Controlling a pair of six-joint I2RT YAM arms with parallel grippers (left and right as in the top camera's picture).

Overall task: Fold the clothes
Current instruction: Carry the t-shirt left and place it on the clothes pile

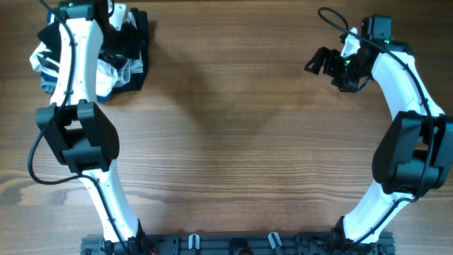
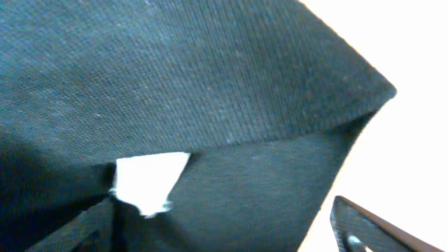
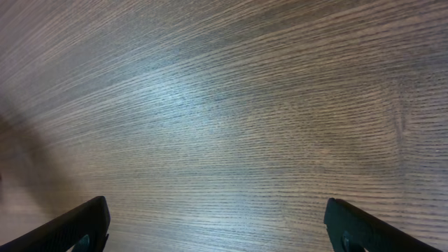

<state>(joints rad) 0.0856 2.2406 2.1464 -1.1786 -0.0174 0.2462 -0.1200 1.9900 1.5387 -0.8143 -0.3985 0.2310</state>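
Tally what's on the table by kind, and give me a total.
Arms: 2, the left arm and the right arm
Clothes pile: 1, dark and white cloth tangled together; the garments in it cannot be counted
Total: 3

Robotics lab workbench: a white-and-black left arm point(image 1: 79, 134) and right arm point(image 1: 410, 152) rise from a black mounting rail point(image 1: 233, 244) at the wood-grain table point(image 1: 226, 142) edge, cable point(image 1: 333, 15) trailing
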